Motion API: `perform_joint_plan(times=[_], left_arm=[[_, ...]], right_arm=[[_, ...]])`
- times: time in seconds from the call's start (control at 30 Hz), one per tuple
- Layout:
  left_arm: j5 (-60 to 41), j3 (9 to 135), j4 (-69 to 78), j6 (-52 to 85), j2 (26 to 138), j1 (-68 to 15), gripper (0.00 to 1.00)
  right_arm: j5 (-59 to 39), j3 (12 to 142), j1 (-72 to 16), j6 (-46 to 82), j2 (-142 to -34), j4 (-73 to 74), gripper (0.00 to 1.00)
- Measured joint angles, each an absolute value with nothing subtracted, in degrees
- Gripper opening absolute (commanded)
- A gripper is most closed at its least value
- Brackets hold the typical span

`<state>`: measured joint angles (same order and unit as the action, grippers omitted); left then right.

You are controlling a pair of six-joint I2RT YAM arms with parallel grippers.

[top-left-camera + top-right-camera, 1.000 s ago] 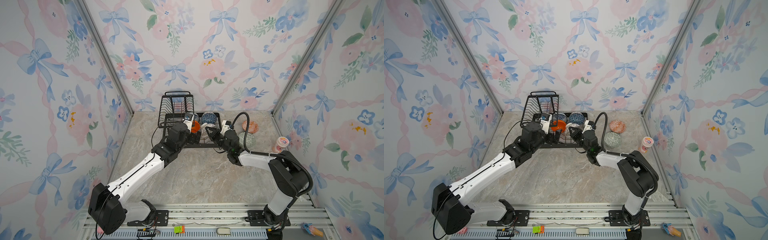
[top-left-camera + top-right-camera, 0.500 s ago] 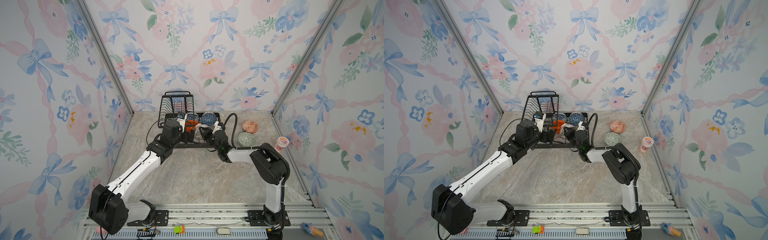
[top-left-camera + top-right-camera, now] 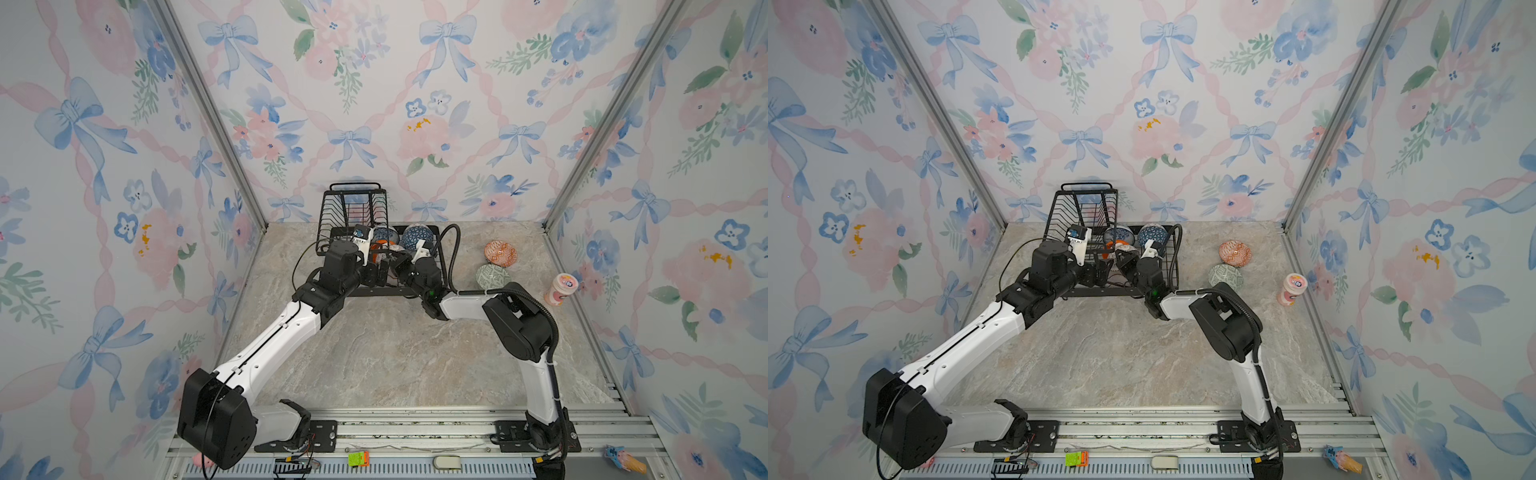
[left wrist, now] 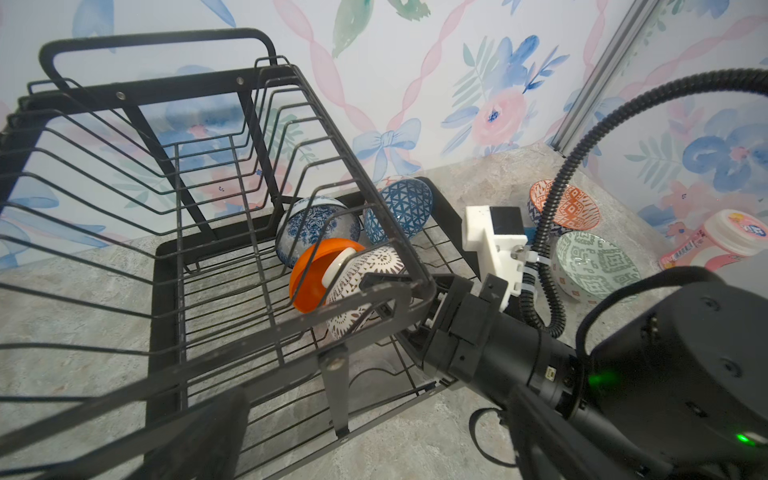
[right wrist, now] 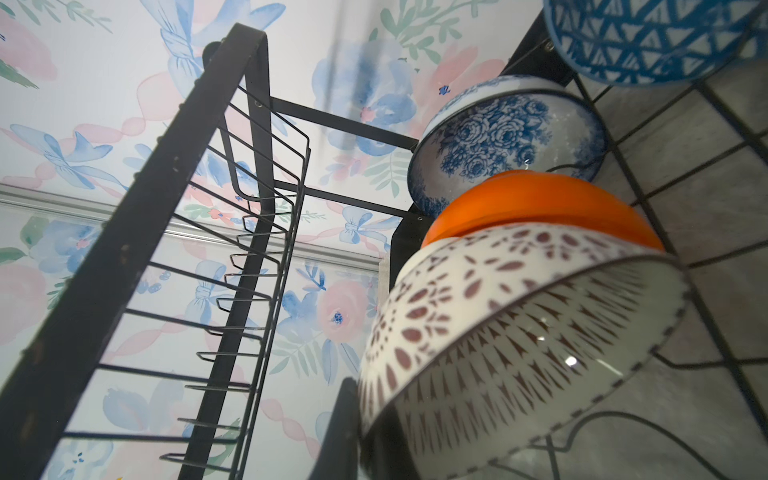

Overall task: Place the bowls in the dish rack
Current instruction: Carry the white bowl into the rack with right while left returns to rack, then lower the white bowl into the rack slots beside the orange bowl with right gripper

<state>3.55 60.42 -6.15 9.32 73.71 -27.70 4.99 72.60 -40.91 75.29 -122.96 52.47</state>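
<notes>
1. Four bowls are in the lower tray of the dish rack (image 4: 137,92), all tipped on edge: the floral bowl (image 4: 316,224) and the blue geometric bowl (image 4: 401,210) at the back, and the orange bowl (image 4: 311,274) in front of them. The white bowl (image 4: 365,270) leans against the orange one.
2. The right claw (image 3: 395,262) is pinched shut. Its wrist view shows the white bowl's rim running between its fingers, so I judge this placement not yet let go.
3. The left claw (image 3: 379,274) hovers at the rack's front edge, spread wide and empty.
4. The orange-white bowl (image 3: 500,252) and the pale green bowl (image 3: 492,276) sit on the desk (image 3: 395,353), just right of the rack.
5. Next, the right claw should open and back out low, clear of the upper basket's corner. The white bowl may tip once freed. The pale green bowl is the nearer pick.
</notes>
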Motion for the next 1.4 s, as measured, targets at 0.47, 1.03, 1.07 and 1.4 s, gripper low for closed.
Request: perform_joint_plan(times=[0.47,1.03,1.07,1.4], left_arm=[[3.57,60.27,-6.13,9.32,73.67,-27.7,0.98],[3.6,59.88,-6.39,9.32,73.65,-27.7,0.98],[3.6,59.88,-6.39,9.32,73.65,-27.7,0.98],[3.79,59.88,-6.42,9.3,73.65,-27.7,0.98]], right_arm=[[7.07,74.76,-42.74,77.03,-126.37,52.66,0.0],[9.15,76.34,-43.55,80.68,-129.56,55.22,0.0],[9.5,76.27,-43.62,81.23,-129.56,55.31,0.0],[11.9,75.88,-43.77,89.23,-129.69,55.94,0.02]])
